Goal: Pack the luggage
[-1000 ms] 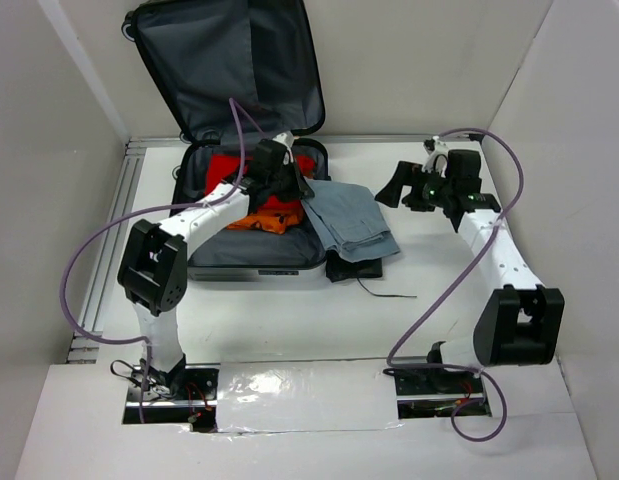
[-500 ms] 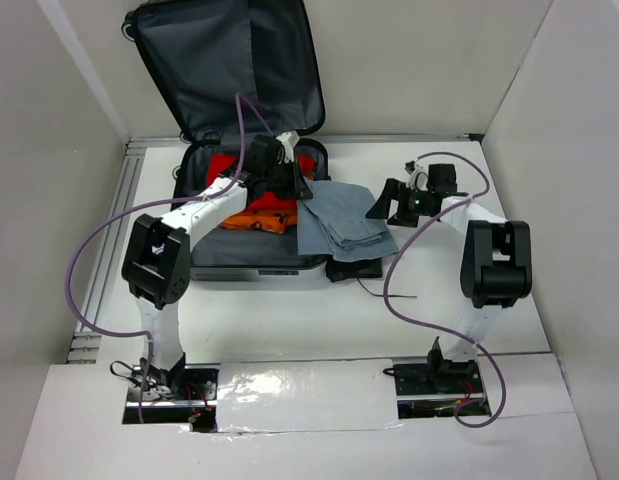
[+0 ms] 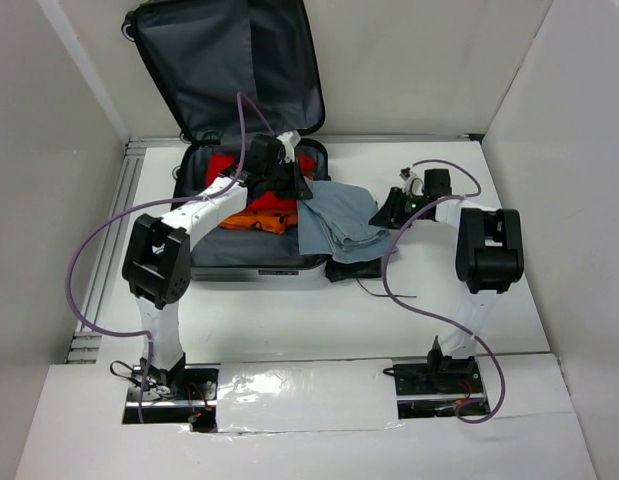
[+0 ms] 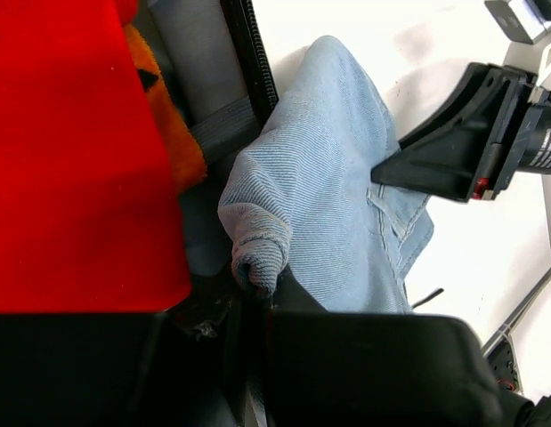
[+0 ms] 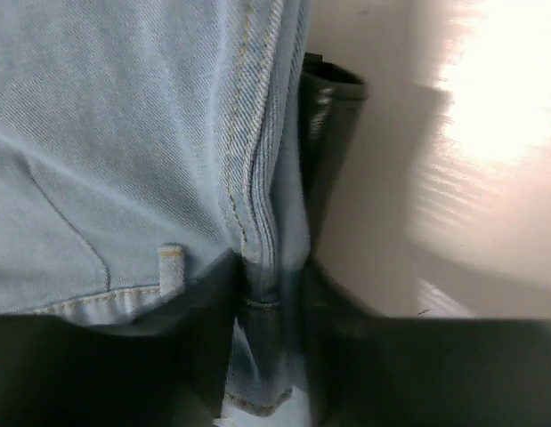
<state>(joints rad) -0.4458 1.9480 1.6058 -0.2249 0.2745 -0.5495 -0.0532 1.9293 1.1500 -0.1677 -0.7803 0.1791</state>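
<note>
Because the jeans [image 3: 341, 225] lie half over the right rim of the open luggage [image 3: 251, 264], which stands at far left, the left gripper [image 4: 257, 289] pinches their bunched left edge while the right gripper [image 5: 268, 294] clamps their right seam, seemingly to lift them in together.

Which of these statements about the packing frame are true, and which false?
1. The small hard-shell suitcase lies open with its lid raised. True.
2. The folded light blue denim jeans lie wholly inside it. False: they drape over its right edge onto the white table.
3. The left pincer pinches a fold of denim. True.
4. The right pincer hangs clear of the jeans. False: it grips their edge.
5. A bright red fabric garment lies in the suitcase. True.
</note>
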